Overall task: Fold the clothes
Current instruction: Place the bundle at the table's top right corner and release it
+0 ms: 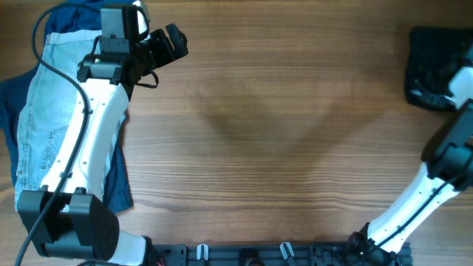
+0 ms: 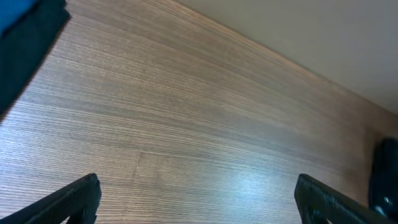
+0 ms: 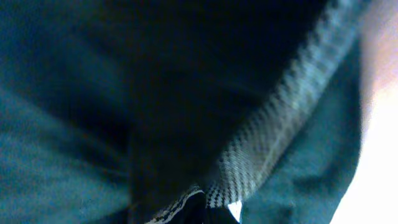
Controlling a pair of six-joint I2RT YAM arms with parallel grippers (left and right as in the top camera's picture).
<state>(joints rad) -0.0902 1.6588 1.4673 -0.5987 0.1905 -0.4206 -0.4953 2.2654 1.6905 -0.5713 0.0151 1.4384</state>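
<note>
The black shorts (image 1: 432, 63) lie bunched at the table's far right corner. My right gripper (image 1: 457, 87) is down on them. The right wrist view is filled with their dark fabric (image 3: 93, 124) and a pale grey dotted lining strip (image 3: 280, 143); the jaws (image 3: 208, 211) look closed on the cloth. The light-blue denim shorts (image 1: 44, 111) lie at the far left on a dark blue garment (image 1: 118, 185). My left gripper (image 1: 168, 44) is open and empty over bare wood right of that pile; its fingers (image 2: 199, 202) are spread wide above the tabletop.
The wooden table (image 1: 281, 133) stretches between the two piles. My left arm (image 1: 89, 125) lies across the denim shorts. A dark cloth edge (image 2: 25, 43) shows at the upper left of the left wrist view. The table's far edge (image 2: 280, 59) meets a pale wall.
</note>
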